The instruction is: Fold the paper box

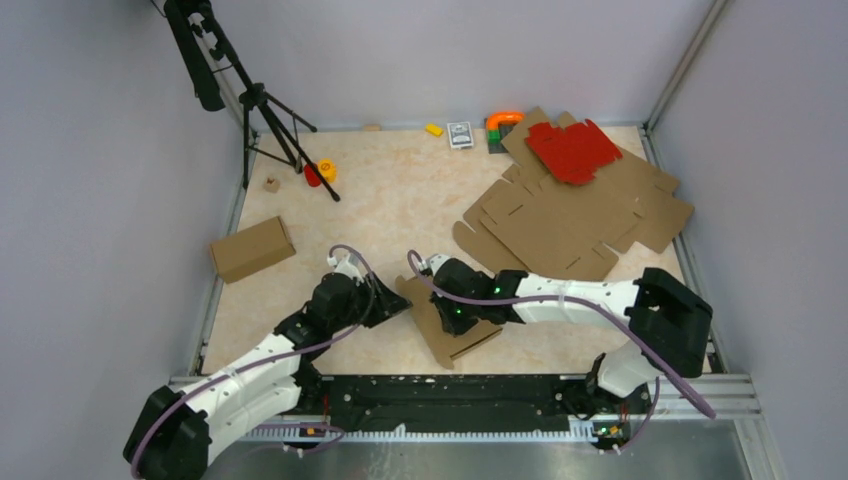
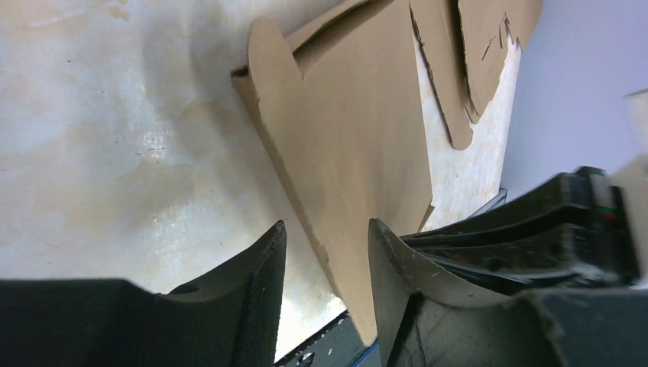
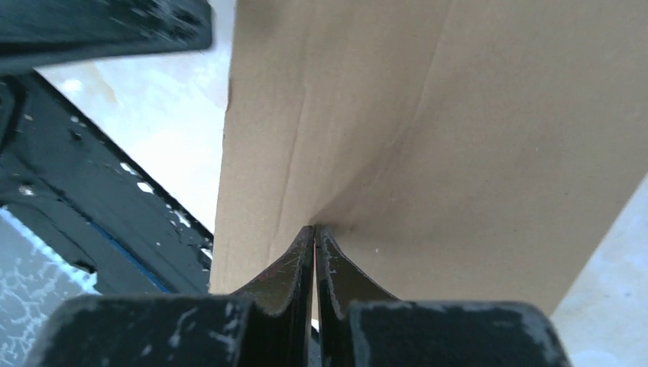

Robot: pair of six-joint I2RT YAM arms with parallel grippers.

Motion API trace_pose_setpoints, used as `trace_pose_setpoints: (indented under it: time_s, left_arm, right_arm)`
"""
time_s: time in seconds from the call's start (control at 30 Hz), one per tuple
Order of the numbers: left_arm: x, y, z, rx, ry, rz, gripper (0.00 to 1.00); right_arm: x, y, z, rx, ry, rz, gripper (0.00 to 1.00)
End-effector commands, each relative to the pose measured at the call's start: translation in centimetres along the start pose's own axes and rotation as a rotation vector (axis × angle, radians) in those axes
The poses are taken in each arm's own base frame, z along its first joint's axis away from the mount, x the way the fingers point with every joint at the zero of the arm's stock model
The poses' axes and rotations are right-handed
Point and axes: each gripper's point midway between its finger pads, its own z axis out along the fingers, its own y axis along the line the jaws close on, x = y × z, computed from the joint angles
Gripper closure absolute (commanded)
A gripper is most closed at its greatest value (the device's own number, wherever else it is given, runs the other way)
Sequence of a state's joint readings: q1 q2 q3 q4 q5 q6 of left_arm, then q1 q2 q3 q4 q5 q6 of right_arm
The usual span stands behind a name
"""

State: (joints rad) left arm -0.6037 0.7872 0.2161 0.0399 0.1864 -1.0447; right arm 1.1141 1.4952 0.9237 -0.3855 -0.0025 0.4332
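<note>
Wrist views show what top hides: my left pincer (image 2: 327,223) gapes around the paper box (image 1: 470,340) wall; my right pincer (image 3: 314,227) is clamped tight, tips against it. Both arms stretch low, meeting at the table (image 1: 400,210) front.

The box (image 1: 465,342), partly folded, lies on the table (image 1: 380,215) just ahead of the arm bases. The left gripper (image 1: 392,300) meets its left edge, and the right gripper (image 1: 450,318) sits over its middle. Flat brown sheets (image 1: 560,225) lie at far right, with a red sheet (image 1: 572,150) on top.
</note>
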Motion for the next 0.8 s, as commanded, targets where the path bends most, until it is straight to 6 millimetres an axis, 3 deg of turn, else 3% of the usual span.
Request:
trace_pose_setpoints:
  time_s: [0.0, 0.1, 0.33, 0.53, 0.6, 0.67, 0.77]
  left_arm:
    - [-1.0, -1.3, -0.1, 0.034, -0.029, 0.023, 0.55]
    - [-0.7, -1.2, 0.0, 0.029, -0.007, 0.024, 0.55]
    - [-0.4, -0.9, 0.0, 0.021, 0.001, 0.026, 0.55]
    - [-0.6, -0.6, -0.1, 0.003, -0.004, 0.044, 0.55]
    - [-0.7, -0.5, -0.2, -0.004, -0.014, 0.048, 0.55]
    - [-0.8, -0.4, -0.2, -0.006, -0.017, 0.05, 0.54]
    - [-0.6, -0.1, 0.0, -0.014, -0.01, 0.045, 0.54]
  right_arm:
    - [1.9, 0.1, 1.8, 0.0, 0.047, 0.023, 0.98]
    - [1.5, 0.0, 1.6, 0.007, 0.033, 0.016, 0.99]
    - [-1.8, -0.2, -2.0, 0.046, -0.073, -0.004, 0.99]
    - [-2.9, -2.5, -4.6, 0.142, -0.127, 0.023, 0.99]
    - [-3.0, -4.1, -5.3, 0.21, -0.147, 0.048, 0.91]
    - [-2.9, -5.3, -5.9, 0.239, -0.164, 0.069, 0.75]
    - [-2.9, -6.5, -6.0, 0.185, -0.184, 0.126, 0.7]
